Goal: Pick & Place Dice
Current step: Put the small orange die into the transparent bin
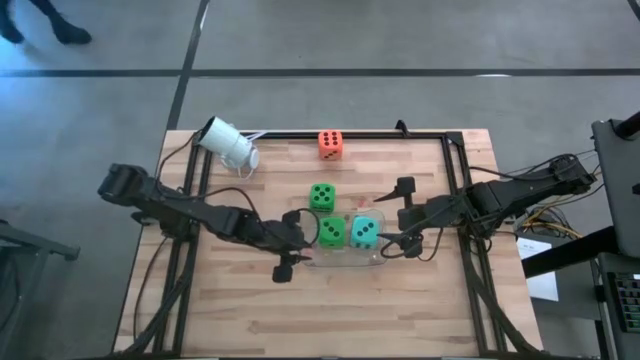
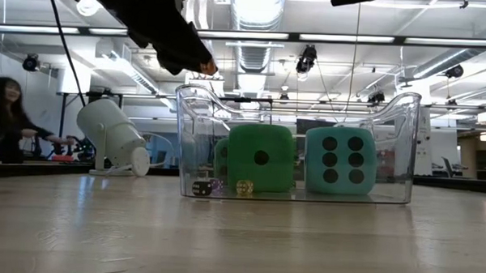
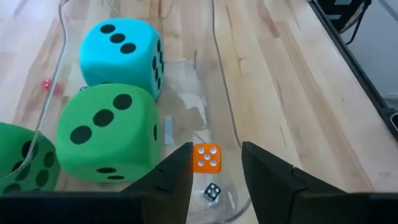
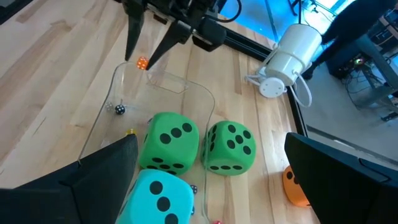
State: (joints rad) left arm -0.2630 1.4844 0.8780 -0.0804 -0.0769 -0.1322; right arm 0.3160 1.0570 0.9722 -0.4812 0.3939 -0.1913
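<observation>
Soft foam dice with black pips, two of them inside a clear plastic tub.
A bright green cube [image 1: 332, 232] is close beside a teal cube [image 1: 364, 232] in the tub; another green cube [image 1: 321, 196] sits just behind, an orange cube [image 1: 331, 144] well apart.

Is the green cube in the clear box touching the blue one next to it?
Apart. The low view shows the green die and the teal die in the clear tray, with a slim gap of see-through background between them.
</observation>
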